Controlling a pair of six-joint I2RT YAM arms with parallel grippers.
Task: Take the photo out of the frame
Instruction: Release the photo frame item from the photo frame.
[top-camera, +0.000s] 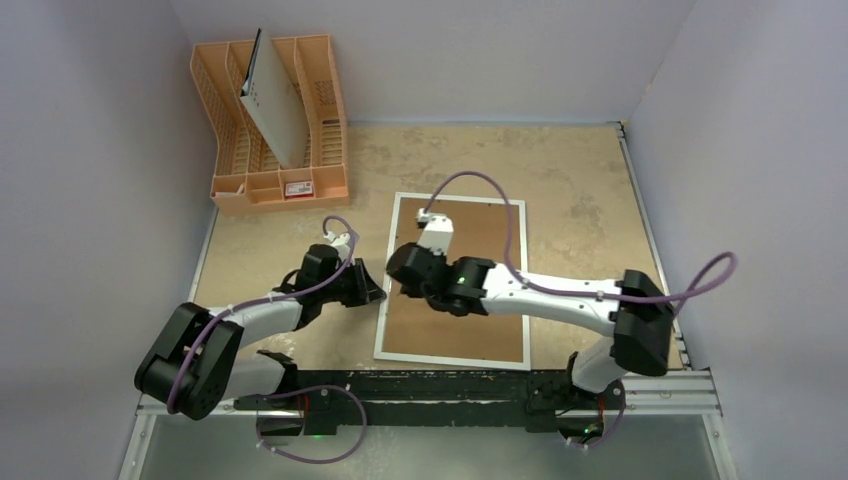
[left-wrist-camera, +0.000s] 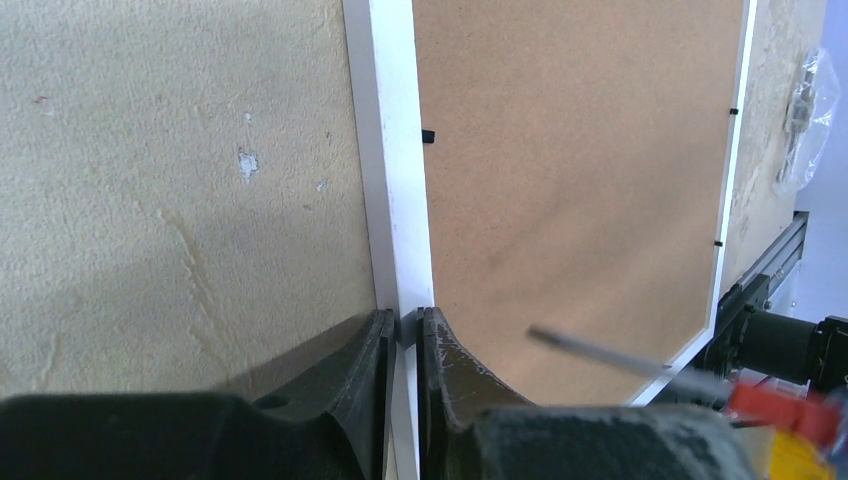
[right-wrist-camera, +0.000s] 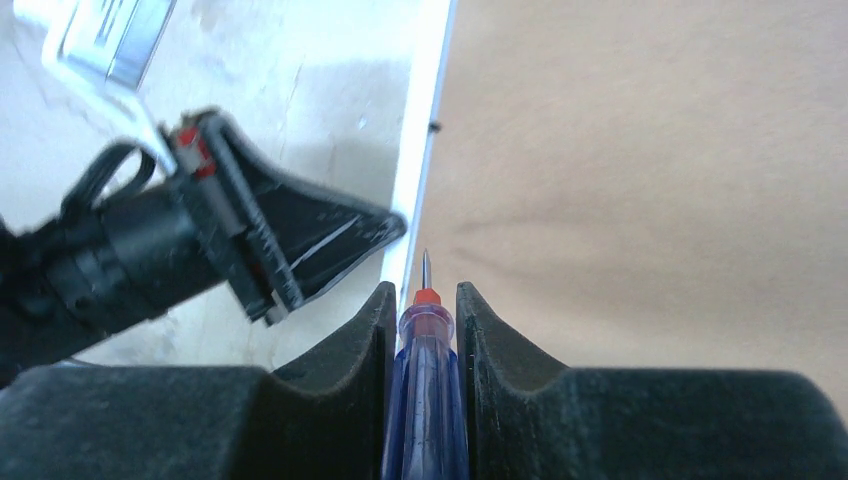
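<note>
Large white-bordered picture frame (top-camera: 450, 335) lies brown fibreboard back up, photo presumably hidden beneath; left gripper (left-wrist-camera: 405, 330) pinches its white edge while right gripper (right-wrist-camera: 425, 300) clamps a blue-handled screwdriver (right-wrist-camera: 425, 345), best levered gently under 1 small black tab (right-wrist-camera: 434, 126).

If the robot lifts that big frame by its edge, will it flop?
Probably not: the frame lies flat with straight white edges and a board back, so it looks stiff. It seems thin, so it is likely light for its size. Pinched at one edge by the left gripper, it may tilt or swing.
</note>
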